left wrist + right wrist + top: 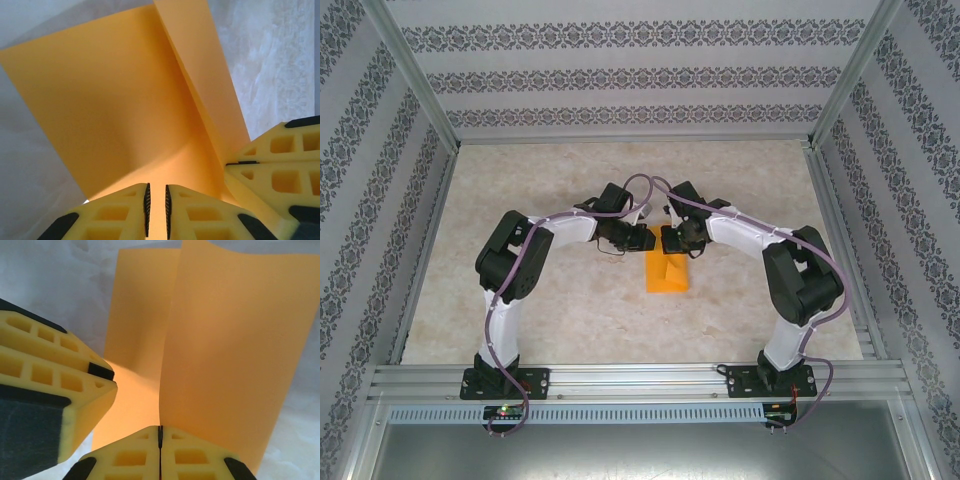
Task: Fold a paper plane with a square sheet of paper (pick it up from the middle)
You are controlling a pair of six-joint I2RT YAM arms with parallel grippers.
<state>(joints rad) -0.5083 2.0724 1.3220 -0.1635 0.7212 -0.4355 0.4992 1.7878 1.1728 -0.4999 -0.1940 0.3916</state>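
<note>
Two grippers meet at the far edge of the square sheet of paper, which lies mid-table with one flap raised. The right gripper is closed on that flap; the left gripper shows a slim gap, grip unconfirmed. The sheet is likely light, limp and easily creased: hold at an edge beside the fold.

Over the table, the left claw and right claw meet at the far edge of the orange sheet.

Left pincer barely ajar, right pincer closed
</note>
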